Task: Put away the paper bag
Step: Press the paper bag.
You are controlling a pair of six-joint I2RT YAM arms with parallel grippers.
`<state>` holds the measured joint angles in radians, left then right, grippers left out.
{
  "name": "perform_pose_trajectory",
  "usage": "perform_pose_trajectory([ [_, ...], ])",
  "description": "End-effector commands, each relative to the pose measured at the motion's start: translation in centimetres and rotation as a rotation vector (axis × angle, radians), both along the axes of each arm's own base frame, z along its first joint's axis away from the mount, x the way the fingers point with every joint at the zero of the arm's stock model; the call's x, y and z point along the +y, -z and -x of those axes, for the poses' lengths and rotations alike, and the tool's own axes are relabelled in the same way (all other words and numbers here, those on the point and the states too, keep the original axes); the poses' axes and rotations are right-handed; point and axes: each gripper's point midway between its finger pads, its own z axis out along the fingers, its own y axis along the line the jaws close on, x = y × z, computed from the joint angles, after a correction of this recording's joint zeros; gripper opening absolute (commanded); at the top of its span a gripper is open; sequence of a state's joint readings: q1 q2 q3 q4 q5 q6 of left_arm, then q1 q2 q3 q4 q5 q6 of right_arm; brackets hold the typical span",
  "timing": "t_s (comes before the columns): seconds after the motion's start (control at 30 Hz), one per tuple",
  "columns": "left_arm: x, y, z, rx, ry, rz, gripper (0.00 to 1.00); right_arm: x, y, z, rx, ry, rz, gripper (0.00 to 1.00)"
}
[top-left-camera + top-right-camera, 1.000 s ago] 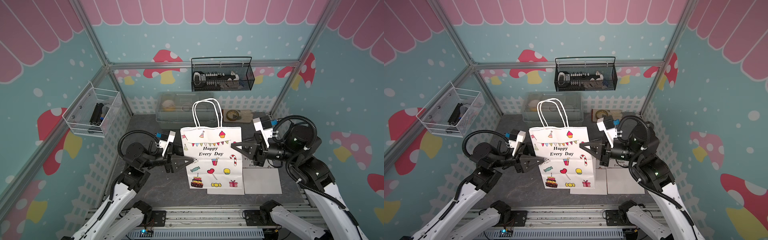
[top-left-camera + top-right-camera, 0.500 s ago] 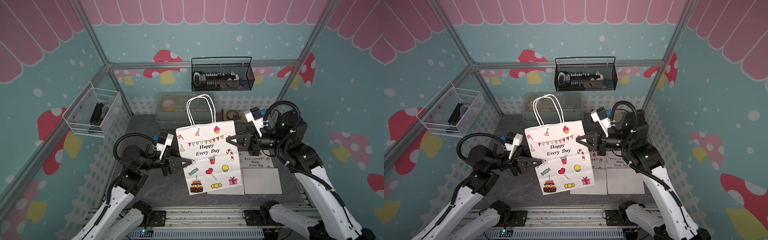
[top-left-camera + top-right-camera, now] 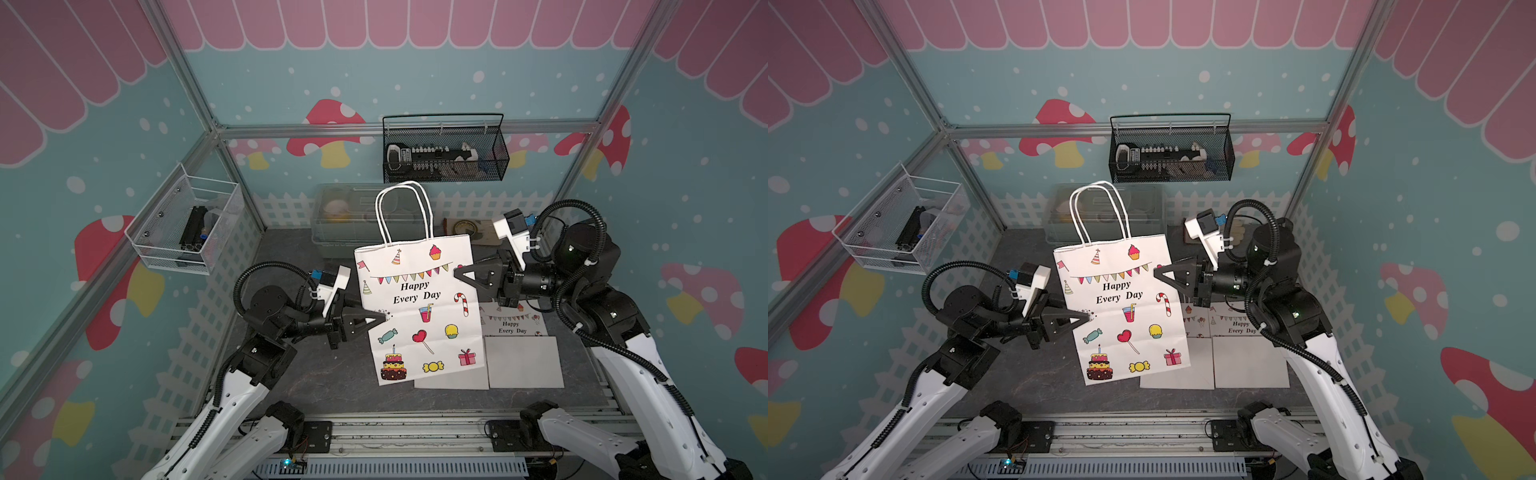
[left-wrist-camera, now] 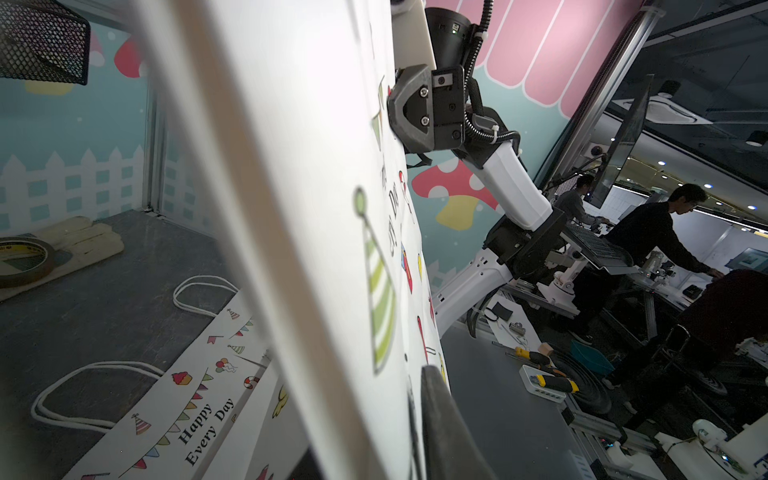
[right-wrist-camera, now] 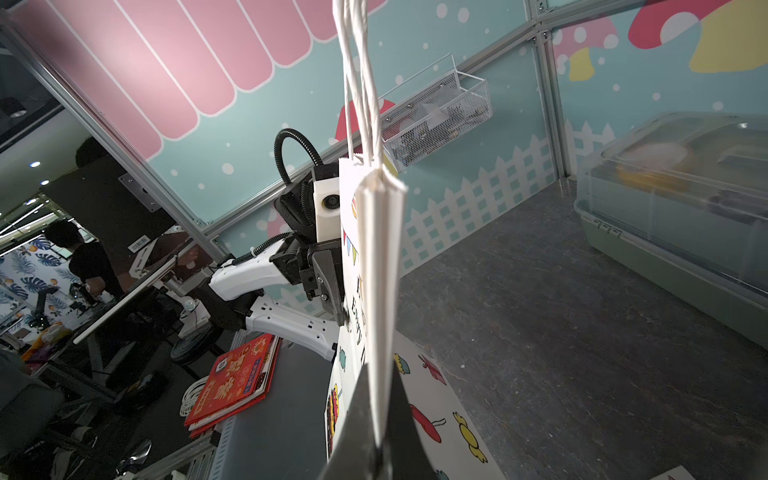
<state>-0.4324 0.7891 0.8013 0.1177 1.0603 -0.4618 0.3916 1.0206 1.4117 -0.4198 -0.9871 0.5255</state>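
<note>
– Paper bag (image 3: 419, 307) hangs folded flat at centre frame in both top views, clear of the table (image 3: 316, 386). Which step are we on?
– Flattening, we judge. Our right gripper (image 3: 457, 275) is clamped on its right edge near the top. Our left gripper (image 3: 385, 318) stands narrow, pinching the left edge lower down.
– Which way does it point?
– Handles (image 3: 401, 212) toward the top of the frame, base toward the bottom, printed face to the camera. Its long axis runs top to bottom, leaning slightly left at the top.
– And next?
– We probably tip it flat onto the flat bags (image 3: 511, 326) right of centre, both arms moving together so the paper neither tears nor buckles
</note>
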Motion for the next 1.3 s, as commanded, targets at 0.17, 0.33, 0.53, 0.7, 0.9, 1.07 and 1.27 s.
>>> perform_pose_trajectory([
  [0.17, 0.0, -0.5, -1.1, 0.0, -0.044, -0.001, 0.02, -0.8, -0.8, 0.3, -0.051, 0.048, -0.02, 0.01],
  [0.33, 0.0, -0.9, -1.1, -0.015, -0.037, 0.016, 0.0, -0.6, -0.1, 0.0, -0.023, 0.047, -0.003, 0.19],
  [0.53, -0.5, -1.5, -2.3, 0.078, 0.051, 0.05, 0.0, -0.8, 0.3, 0.9, -0.022, 0.024, 0.003, 0.5],
  [0.7, -0.4, -0.6, -3.1, 0.175, 0.092, 0.008, 0.0, -0.6, 1.7, 1.2, 0.01, -0.002, -0.016, 0.63],
  [0.9, -0.3, -1.9, -2.6, 0.224, 0.135, -0.022, 0.0, -0.3, 4.1, 1.4, 0.074, -0.036, -0.012, 0.65],
  [1.07, -0.3, -2.8, -3.0, 0.262, 0.138, -0.034, 0.0, -0.5, 4.7, 2.1, 0.082, -0.043, -0.005, 0.59],
  [1.27, -0.4, -2.5, -4.3, 0.309, 0.124, -0.043, 0.04, -0.6, 4.3, 2.4, 0.081, -0.051, -0.024, 0.34],
])
